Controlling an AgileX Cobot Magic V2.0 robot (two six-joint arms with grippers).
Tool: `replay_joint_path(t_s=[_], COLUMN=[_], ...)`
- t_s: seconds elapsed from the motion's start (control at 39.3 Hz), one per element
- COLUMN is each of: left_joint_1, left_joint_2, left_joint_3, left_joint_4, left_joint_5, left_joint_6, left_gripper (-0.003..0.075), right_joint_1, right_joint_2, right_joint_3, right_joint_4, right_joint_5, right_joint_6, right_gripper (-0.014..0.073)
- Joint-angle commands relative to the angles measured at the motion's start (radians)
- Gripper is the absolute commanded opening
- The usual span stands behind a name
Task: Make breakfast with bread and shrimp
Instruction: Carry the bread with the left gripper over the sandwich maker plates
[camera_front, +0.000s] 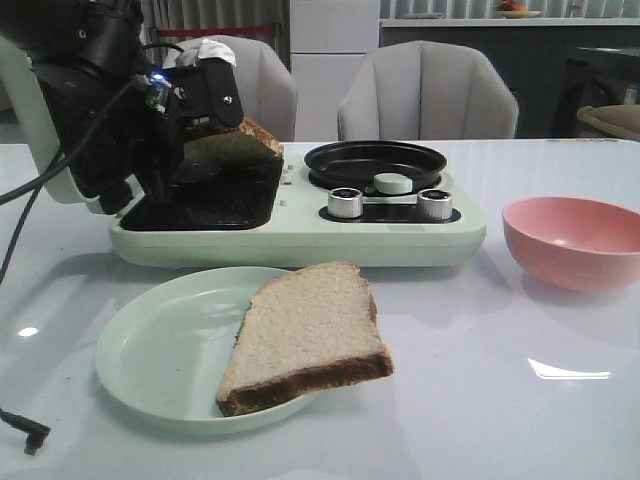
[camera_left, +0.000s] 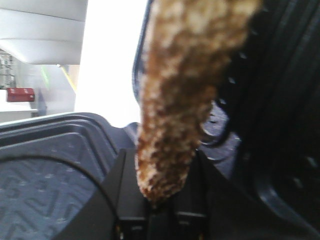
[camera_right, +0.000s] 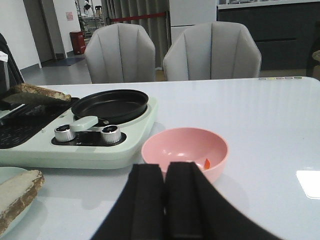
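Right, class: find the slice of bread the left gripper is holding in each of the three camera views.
Front view: held slice, upper left, over the grill plate.
Left wrist view: held slice, centre, hanging from the top edge toward the left gripper.
Right wrist view: held slice, far left.
Shared landmark: grill plate.

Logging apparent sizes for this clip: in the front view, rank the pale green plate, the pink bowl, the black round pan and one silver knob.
Largest to smallest as seen:
1. Pale green round plate
2. Black round pan and pink bowl: look alike in width, and the bowl is nearer, so unranked
3. Silver knob
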Motion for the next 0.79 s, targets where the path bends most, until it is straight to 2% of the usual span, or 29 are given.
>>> replay_joint_path(t_s=[0.0, 0.28, 0.76], left_joint_1=[0.003, 0.003, 0.003], left_joint_2=[-0.044, -0.030, 0.000], left_joint_3=[-0.019, -0.019, -0.068], left_joint_4=[-0.001, -0.031, -0.128], left_joint_5=[0.050, 0.150, 0.104], left_joint_6=[-0.010, -0.008, -0.006], left_gripper=[0.0122, 0.0121, 0.0127], right_joint_1=[-0.005, -0.005, -0.005], right_joint_2=[-0.022, -0.022, -0.022], right_joint_3=[-0.017, -0.017, -0.017], right_joint_4=[-0.002, -0.002, -0.002], right_joint_5=[-0.086, -0.086, -0.086], right_joint_6=[-0.008, -0.008, -0.008], right_gripper=[0.0150, 0.0150, 0.0150])
